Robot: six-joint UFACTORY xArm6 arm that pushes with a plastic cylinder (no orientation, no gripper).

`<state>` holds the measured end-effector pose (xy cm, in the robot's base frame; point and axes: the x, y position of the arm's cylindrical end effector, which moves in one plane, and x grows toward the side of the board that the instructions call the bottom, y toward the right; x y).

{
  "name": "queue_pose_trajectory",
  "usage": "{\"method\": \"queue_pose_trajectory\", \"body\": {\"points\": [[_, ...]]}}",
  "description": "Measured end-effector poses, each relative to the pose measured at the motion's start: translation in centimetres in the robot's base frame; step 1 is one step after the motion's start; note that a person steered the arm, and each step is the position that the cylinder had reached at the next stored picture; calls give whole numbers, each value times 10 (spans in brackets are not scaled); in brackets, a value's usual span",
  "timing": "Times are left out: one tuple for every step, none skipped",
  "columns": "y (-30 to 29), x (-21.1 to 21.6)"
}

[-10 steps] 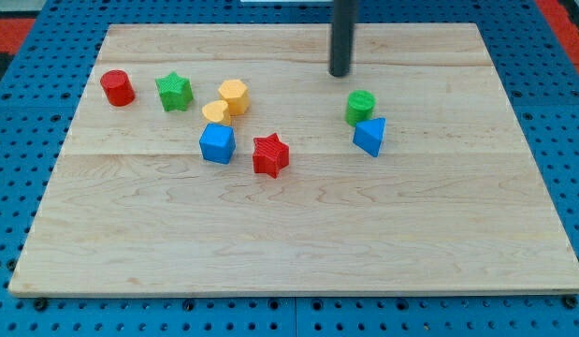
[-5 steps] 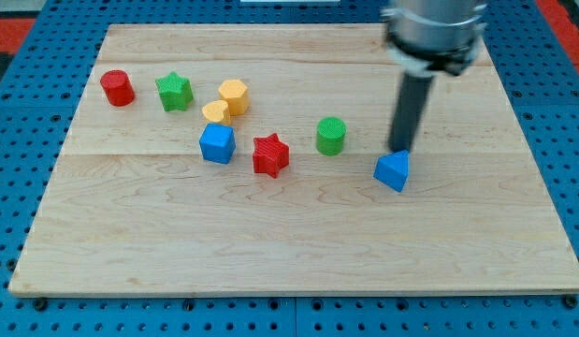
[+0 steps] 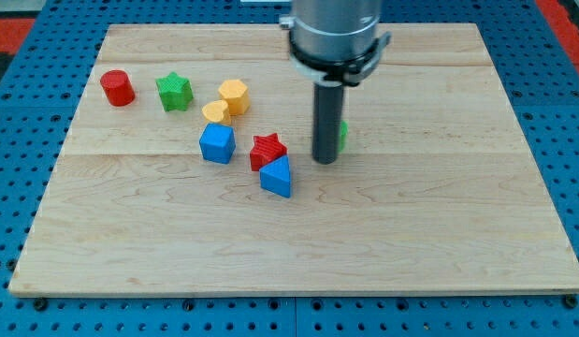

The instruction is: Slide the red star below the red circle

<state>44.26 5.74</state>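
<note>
The red star point(image 3: 267, 148) lies near the board's middle, with a blue triangular block point(image 3: 277, 176) touching its lower right side. The red circle point(image 3: 117, 87) stands far off at the upper left. My tip point(image 3: 325, 160) rests on the board a little right of the red star and the blue triangular block, apart from both. The rod hides most of a green cylinder point(image 3: 342, 135) just behind it.
A blue cube point(image 3: 216, 143) sits left of the red star. A yellow hexagon point(image 3: 233, 95) and a yellow heart block point(image 3: 214, 113) lie above it. A green star point(image 3: 174, 91) sits right of the red circle. The wooden board point(image 3: 457, 234) lies on a blue pegboard.
The rod swung from the right side to the middle. The blue triangular block slid left to touch the red star. The green cylinder moved earlier and is now behind the rod.
</note>
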Motion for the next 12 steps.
{"method": "queue_pose_trajectory", "body": {"points": [[-27,-11],[-39,-19],[-67,-26],[-95,10],[-95,38],[-95,73],[-126,84],[-197,54],[-225,62],[-241,84],[-280,63],[-299,27]]}}
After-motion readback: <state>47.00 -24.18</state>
